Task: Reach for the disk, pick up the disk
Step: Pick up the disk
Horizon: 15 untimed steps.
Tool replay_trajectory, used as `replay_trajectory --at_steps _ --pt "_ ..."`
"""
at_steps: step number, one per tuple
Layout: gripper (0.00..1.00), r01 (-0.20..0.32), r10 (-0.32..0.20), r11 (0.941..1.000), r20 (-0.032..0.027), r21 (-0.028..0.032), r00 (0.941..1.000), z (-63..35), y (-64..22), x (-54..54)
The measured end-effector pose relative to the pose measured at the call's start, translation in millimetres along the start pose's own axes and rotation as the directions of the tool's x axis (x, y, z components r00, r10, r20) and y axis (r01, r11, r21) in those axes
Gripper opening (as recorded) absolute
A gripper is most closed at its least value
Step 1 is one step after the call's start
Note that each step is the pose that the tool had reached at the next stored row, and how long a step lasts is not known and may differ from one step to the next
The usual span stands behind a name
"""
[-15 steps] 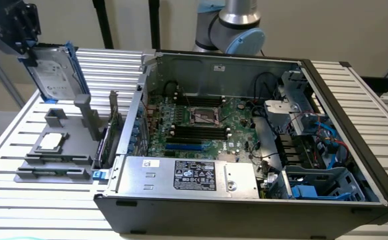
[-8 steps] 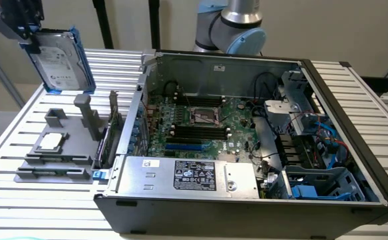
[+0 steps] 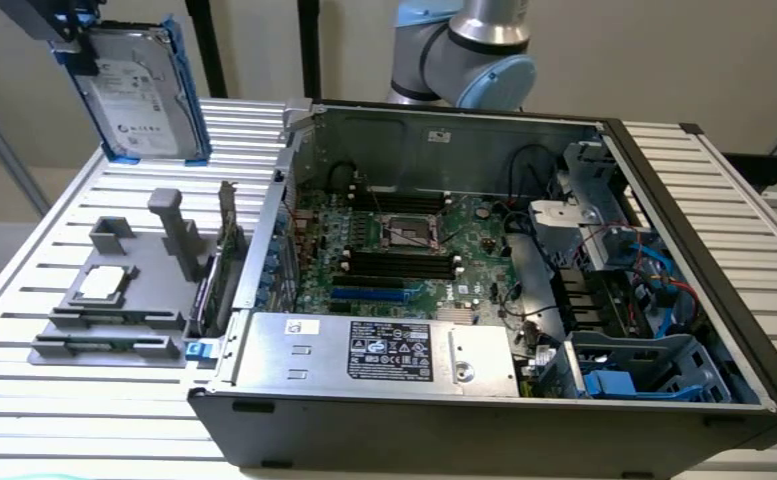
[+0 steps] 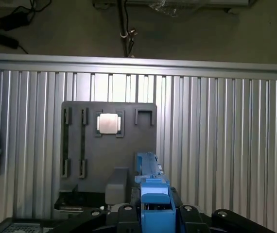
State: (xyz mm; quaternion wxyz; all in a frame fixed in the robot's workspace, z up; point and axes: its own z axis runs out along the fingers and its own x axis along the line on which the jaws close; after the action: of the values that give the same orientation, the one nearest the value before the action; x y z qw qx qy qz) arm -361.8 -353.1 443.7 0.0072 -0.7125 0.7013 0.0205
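The disk [image 3: 141, 92], a flat rectangular silver-grey metal hard drive with a white printed label in a bright blue plastic bracket, hangs in the air clamped at its upper corner by the closed dark gripper [image 3: 72, 44]. The exterior view shows its label face, with the long axis running steeply down from the fingers [image 3: 49, 26], slightly tilted. The wrist view shows the disk [image 4: 153, 191] edge-on between the black fingers [image 4: 127, 213], with a dark grey fixture plate [image 4: 109, 160] and its small square silver chip [image 4: 109, 124] well beyond the fingertips
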Motion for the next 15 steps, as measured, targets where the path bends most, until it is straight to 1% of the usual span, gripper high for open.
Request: replay_trajectory --at_steps 2,6,11,15 --pt "0.33 0.0 0.0 1.0 0.0011 -0.0037 1.0 -8.9 -7.7 0.3" --pt "0.33 0.0 0.001 0.9999 0.0037 -0.0129 1.0 -25.7 -23.3 1.5" --pt "0.33 -0.001 0.001 0.9997 0.0066 -0.0259 1.0 -46.5 -43.1 3.2" --pt "0.33 -0.001 0.002 0.9993 0.0077 -0.0372 1.0 -61.8 -58.7 5.0"
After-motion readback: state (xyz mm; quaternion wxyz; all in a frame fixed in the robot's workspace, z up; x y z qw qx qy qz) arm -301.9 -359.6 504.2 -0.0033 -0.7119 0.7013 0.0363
